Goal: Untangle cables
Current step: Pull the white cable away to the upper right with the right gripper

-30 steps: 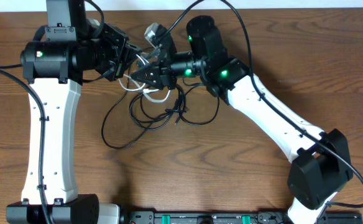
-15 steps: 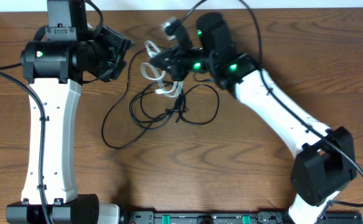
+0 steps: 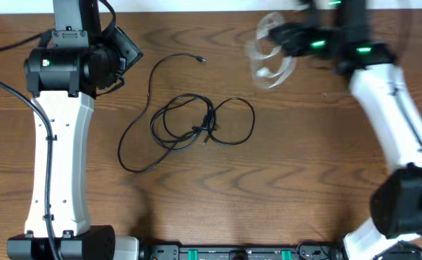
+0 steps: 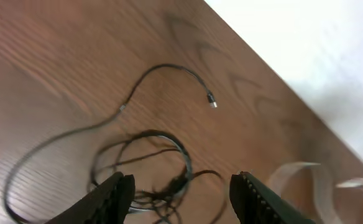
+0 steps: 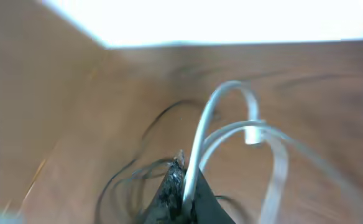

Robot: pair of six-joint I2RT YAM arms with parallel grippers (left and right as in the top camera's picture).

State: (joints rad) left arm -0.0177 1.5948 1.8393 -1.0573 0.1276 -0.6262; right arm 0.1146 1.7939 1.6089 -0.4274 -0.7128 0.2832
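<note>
The left gripper (image 4: 184,200) hangs above the table (image 3: 305,180) with its jaws spread and nothing between them, clear of all cords. The right gripper (image 5: 183,194) has its jaws pressed together, pinching the white cord (image 5: 200,137) at 1 point. The cord arcs up and out from the pinch in loose loops and is held off the wood near the far edge of the table. In the overhead view both this gripper and its cord are blurred.

The black cables (image 3: 196,126) lie flat at mid-table between the 2 arms, in overlapping loops that cross near the middle of the bundle. 1 strand leaves the bundle on its left, sweeps round in a wide curve and ends in a small plug (image 3: 202,60) lying free on the wood. The white cord is well apart from the black bundle, with no contact visible.
</note>
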